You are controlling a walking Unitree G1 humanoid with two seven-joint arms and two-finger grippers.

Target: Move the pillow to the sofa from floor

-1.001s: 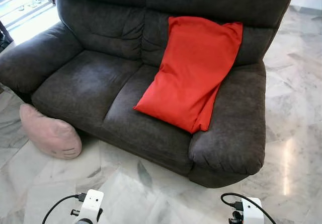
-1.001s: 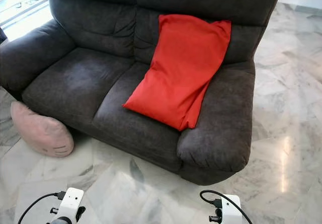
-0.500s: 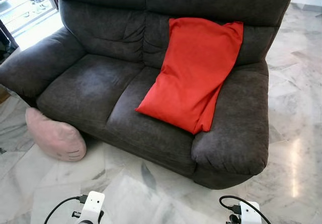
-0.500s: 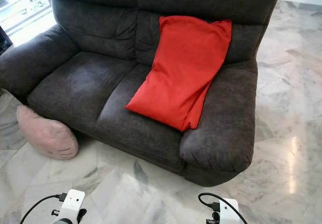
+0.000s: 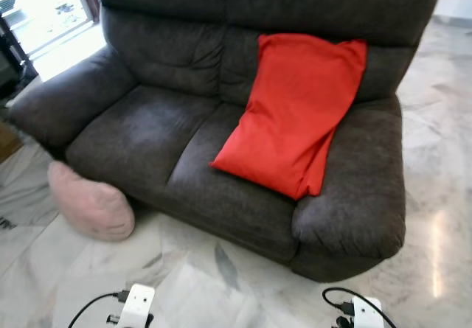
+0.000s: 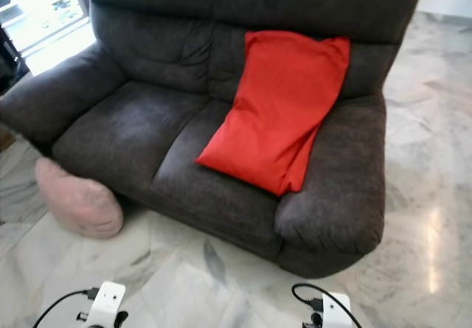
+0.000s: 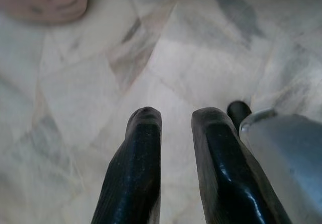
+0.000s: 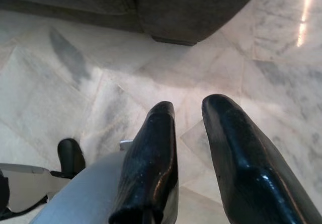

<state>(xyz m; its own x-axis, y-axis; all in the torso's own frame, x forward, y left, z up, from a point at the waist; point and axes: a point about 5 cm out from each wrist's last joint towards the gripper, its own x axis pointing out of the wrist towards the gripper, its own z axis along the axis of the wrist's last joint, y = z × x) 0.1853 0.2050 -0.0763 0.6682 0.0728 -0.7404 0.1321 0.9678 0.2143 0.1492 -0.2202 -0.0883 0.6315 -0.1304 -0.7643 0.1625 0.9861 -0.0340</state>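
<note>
- My left gripper (image 7: 176, 121) hangs low over the marble floor (image 5: 184, 284), its two black fingers (image 7: 143, 148) a narrow gap apart and holding nothing.
- My right gripper (image 8: 193, 116) is the same — fingers slightly parted, empty, pointed at floor just in front of the sofa's base.
- The pink pillow (image 5: 90, 203) lies on the floor, tucked against the sofa's front lower corner below its arm on my left; its edge also shows in the left wrist view, well apart from the fingertips.
- The dark grey sofa (image 5: 147, 129) stands ahead of me — a red pillow (image 5: 295, 114) leans on its backrest and the seat on my right.
</note>
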